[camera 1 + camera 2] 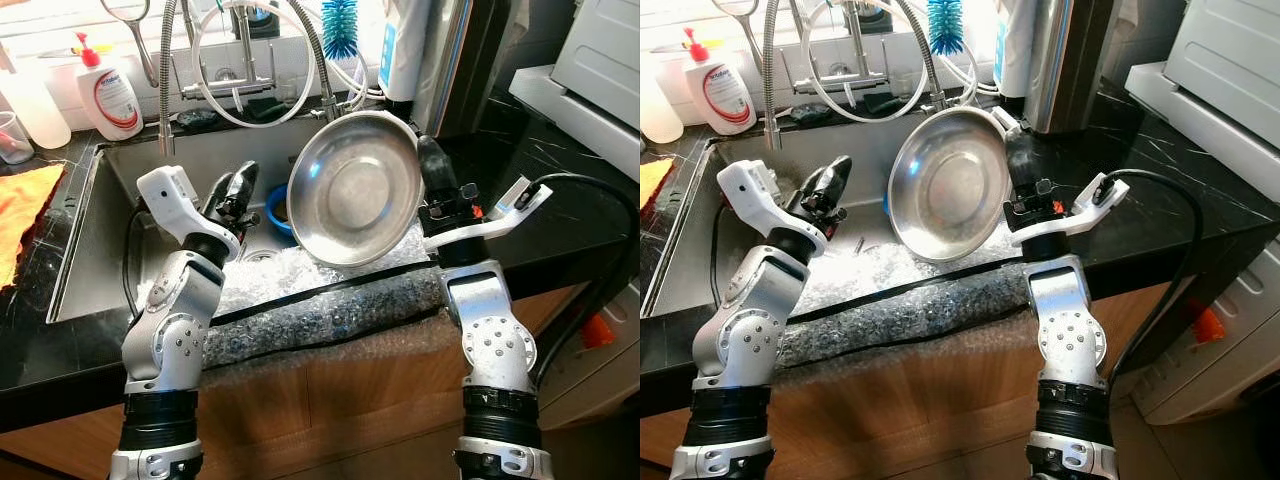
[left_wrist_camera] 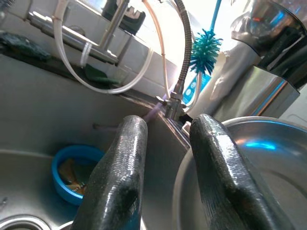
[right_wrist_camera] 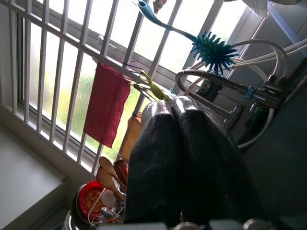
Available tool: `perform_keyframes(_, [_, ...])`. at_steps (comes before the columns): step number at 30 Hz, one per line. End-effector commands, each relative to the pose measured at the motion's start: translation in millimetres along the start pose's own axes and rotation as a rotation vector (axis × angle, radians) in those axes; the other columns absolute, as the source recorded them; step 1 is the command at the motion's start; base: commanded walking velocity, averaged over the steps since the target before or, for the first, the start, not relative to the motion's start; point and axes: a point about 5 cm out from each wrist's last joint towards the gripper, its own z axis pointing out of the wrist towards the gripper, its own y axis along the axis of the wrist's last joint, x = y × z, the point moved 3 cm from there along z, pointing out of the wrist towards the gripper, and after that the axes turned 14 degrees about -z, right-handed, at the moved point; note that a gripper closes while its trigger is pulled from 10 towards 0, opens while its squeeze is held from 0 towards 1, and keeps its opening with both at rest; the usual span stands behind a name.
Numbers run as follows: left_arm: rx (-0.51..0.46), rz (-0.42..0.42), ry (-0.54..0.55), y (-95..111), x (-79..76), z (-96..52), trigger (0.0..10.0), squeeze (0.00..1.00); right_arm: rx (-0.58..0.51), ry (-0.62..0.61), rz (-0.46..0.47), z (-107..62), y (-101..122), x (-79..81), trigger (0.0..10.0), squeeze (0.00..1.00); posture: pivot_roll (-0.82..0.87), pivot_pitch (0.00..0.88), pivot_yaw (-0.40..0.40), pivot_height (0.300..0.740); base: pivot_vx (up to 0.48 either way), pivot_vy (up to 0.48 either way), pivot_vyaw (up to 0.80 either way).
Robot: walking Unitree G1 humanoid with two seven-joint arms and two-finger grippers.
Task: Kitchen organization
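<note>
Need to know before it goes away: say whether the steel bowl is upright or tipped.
Tipped. The steel bowl stands on edge over the sink, inside facing the camera, held by the right gripper.

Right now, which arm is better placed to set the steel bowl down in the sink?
Right. The right gripper is shut on the rim of the steel bowl, holding it tilted above the sink. The left gripper is open beside the bowl, holding nothing, so that arm would need a handover first.

Left hand (image 1: 238, 190) raised forward, fingers slightly parted, empty. Right hand (image 1: 428, 155) raised, fingers pinched together, gripping.
</note>
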Motion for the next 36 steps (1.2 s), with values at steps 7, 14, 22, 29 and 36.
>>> perform_keyframes(7, [-0.041, 0.036, -0.015, 9, -5.0, -0.9, 10.0, 0.00, -0.155, 0.024, 0.091, 6.5, 31, 3.3, 10.0, 0.00, -0.04, 0.031, 0.036, 0.740, 0.000, 0.000, 0.00])
perform_keyframes(14, [-0.034, 0.140, -0.031, 7, -8.5, -1.9, 10.0, 0.00, -0.007, -0.134, -0.306, 22.6, 26, -20.5, 10.0, 0.00, -0.05, 0.027, 0.039, 0.740, 0.000, 0.000, 0.00])
perform_keyframes(22, [-0.006, 0.282, -0.059, -1, -15.9, -3.6, 10.0, 0.00, 0.083, 0.008, -0.417, 61.5, 10, -7.6, 10.0, 0.00, -0.04, 0.011, 0.030, 0.740, 0.000, 0.000, 0.00])
perform_keyframes(29, [-0.007, 0.341, -0.059, -2, -15.8, -6.5, 10.0, 0.00, 0.238, 0.074, -0.463, 70.0, -27, -13.3, 10.0, 0.00, -0.02, 0.007, 0.018, 0.740, 0.000, 0.000, 0.00])
perform_keyframes(36, [-0.005, 0.351, -0.055, -4, -14.6, -7.4, 10.0, 0.00, 0.312, 0.065, -0.480, 67.6, -43, -23.4, 10.0, 0.00, -0.01, 0.006, 0.014, 0.740, 0.000, 0.000, 0.00])
